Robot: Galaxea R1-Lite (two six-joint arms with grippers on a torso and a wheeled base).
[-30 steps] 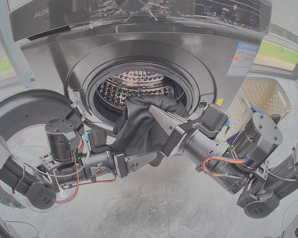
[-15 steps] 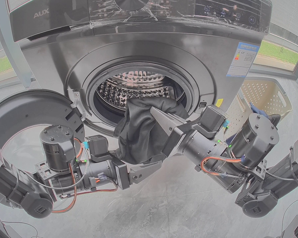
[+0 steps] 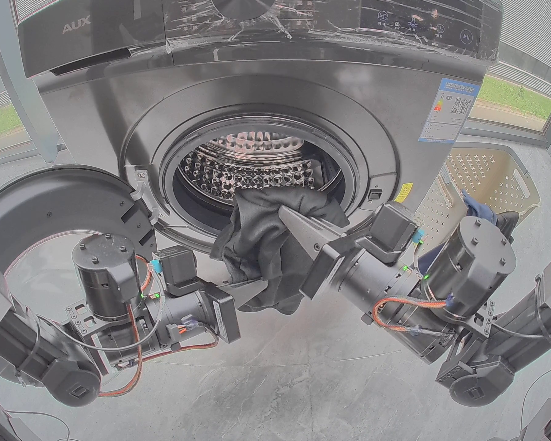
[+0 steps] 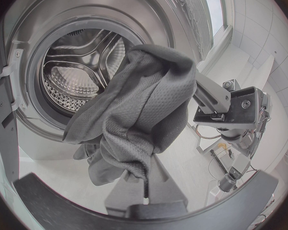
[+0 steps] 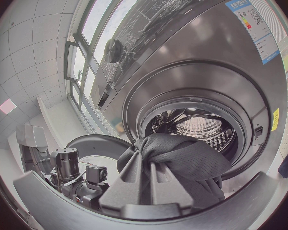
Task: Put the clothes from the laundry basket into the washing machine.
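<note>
Out beyond the left claw (image 3: pixel 260 286) the round door (image 3: pixel 49 215) of the washing machine (image 3: pixel 361 124) stands swung open. That claw has changed most over the last second. It lay flat under the hanging cloth with its fingers pointing across toward the other arm, dipped a little, and has now drawn back and tilted upward, so its tips are tucked into the lowest fold. In the left wrist view its fingers stand narrow, only a slit between them, and the tail of the dark garment (image 3: pixel 257 240) runs down into that slit, pinched there as far as I can judge. The garment has hardly shifted; it is bunched tighter, and its top has sunk slightly.

From the left claw the garment rises up and ahead, with the drum (image 3: pixel 251 166) opening just behind its upper part. At the right claw (image 3: pixel 288 215) it sits at the very tips: the fingers are closed narrow on the upper bunch, which drapes over them, and the rest hangs below. The top of the cloth overlaps the lower rim of the drum mouth, yet most of it hangs outside, held between the two claws — my reading is that the left claw takes it over next and the right lets go.

Behind the right claw, past its arm, the laundry basket (image 3: pixel 502 179) stands beside the machine with a blue cloth (image 3: pixel 479 206) in it
</note>
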